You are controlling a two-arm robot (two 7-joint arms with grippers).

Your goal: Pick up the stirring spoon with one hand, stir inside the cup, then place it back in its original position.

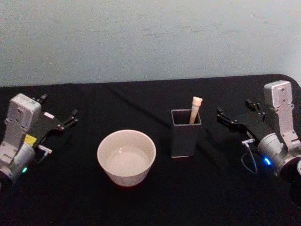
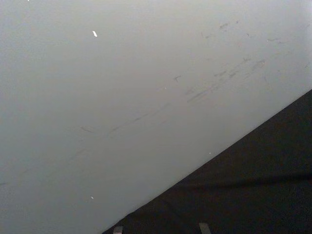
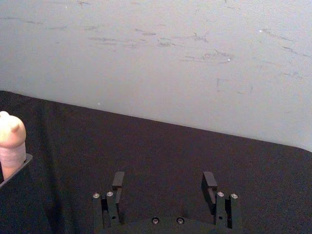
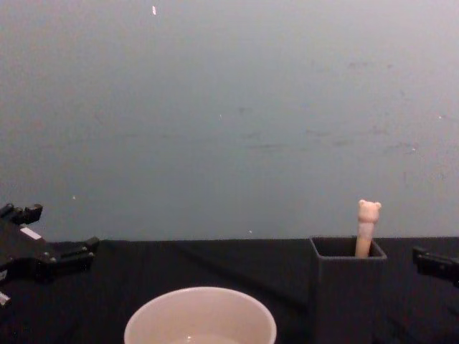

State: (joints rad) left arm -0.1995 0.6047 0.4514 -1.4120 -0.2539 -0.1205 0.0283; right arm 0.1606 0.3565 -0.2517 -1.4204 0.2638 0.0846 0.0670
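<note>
Right gripper [image 1: 225, 117]: sitting at the right edge of the head view, low over the black tablecloth [image 1: 84, 197], its dark fingers pointing toward the centre of the frame and spread apart — holding nothing. In the right wrist view the two fingers [image 3: 117, 181] are standing well apart at the bottom of the frame, with bare cloth between them.

Left gripper [image 1: 70, 117]: resting at the left edge of the head view, fingers aiming toward the centre and parted, nothing between them. In the chest view its dark fingertips [image 4: 75, 252] are showing at the lower left.

Stirring spoon [image 1: 195, 109]: standing in the holder, right of centre in the head view, leaning against the back right corner; only the pale beige handle with the tiny bear head is rising above the rim. In the chest view the bear head [image 4: 368, 209] is poking up at the lower right.

Holder [image 1: 184, 136]: a dark grey square box, sitting just right of the cup and apart from it — well clear of both grippers.

Cup [image 1: 126, 157]: a wide cream-white round cup, sitting lower centre in the head view, between the left gripper and the holder.

Wall [image 1: 141, 37]: pale grey-green, filling the upper part of the frame behind the table.
</note>
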